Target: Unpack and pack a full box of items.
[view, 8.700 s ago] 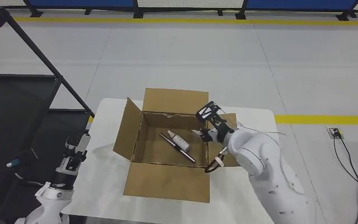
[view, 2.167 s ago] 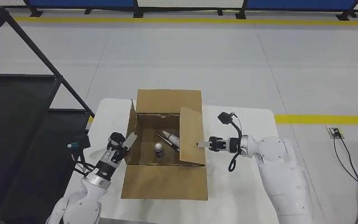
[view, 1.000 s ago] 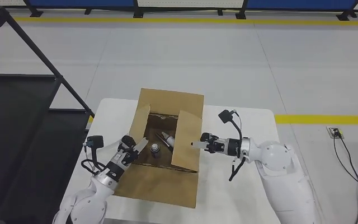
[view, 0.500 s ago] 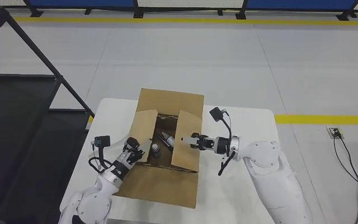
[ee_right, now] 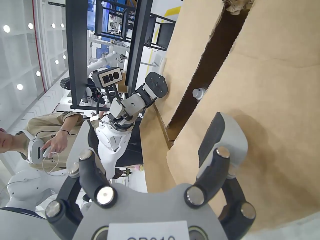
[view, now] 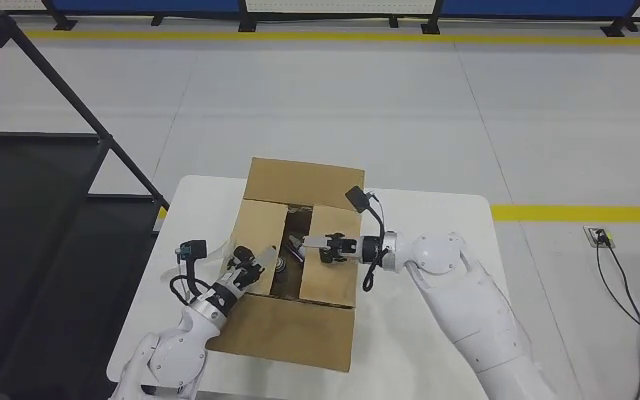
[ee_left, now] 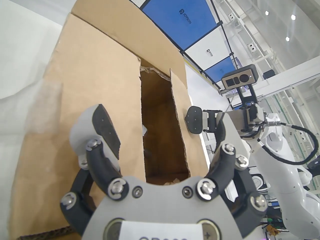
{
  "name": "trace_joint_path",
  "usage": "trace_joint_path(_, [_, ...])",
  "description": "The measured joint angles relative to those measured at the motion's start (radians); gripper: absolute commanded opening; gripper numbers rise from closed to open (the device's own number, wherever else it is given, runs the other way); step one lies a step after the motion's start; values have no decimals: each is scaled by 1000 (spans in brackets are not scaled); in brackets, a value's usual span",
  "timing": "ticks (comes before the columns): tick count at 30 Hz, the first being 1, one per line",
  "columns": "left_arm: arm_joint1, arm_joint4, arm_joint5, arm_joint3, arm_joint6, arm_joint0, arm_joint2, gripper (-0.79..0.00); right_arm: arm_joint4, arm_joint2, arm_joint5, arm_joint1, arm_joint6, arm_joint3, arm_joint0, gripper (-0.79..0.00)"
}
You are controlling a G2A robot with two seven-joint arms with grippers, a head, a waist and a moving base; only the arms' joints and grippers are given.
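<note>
White tabletop (view: 440, 330) carries the cardboard box (view: 290, 335), set between both arms. Packing looks nearly done. A white-capped bottle (ee_right: 198, 93) lies inside, and the left side flap (view: 258, 225) and right side flap (view: 338, 255) are folded almost flat, with a dark gap between them. The front and rear flaps are not yet closed. The left pincer (view: 258, 263) and right pincer (view: 320, 243), both spread wide, sit on their flaps. No label shows on the box; the blue wall panels (ee_left: 180, 13) bear small logos.

The box (view: 300, 180) stood mid-table (view: 440, 290), with its left flap (view: 258, 225) and right flap (view: 335, 270) folded inward and a gap between them. A bottle (ee_right: 199, 92) was inside, below the gap. The left gripper (view: 262, 262) was at the left flap and the right gripper (view: 312, 242) at the right flap.
</note>
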Motion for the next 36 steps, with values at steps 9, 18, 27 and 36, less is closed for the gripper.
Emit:
trace_joint_path(9, [-1, 0, 2, 22, -2, -15, 10, 0, -33, -55, 5, -8, -5, 65, 42, 0])
trace_joint_path(18, [1, -1, 1, 6, 6, -8, -3, 0, -24, -70, -8, -9, 0, 85, 58, 0])
trace_joint_path(27, [15, -28, -34, -138, 48, 89, -124, 0, 15, -13, -45, 10, -33, -31, 24, 0])
trace_joint_path(36, [35, -152, -154, -224, -15, 313, -357, 0, -17, 4, -5, 18, -76, -75, 20, 0])
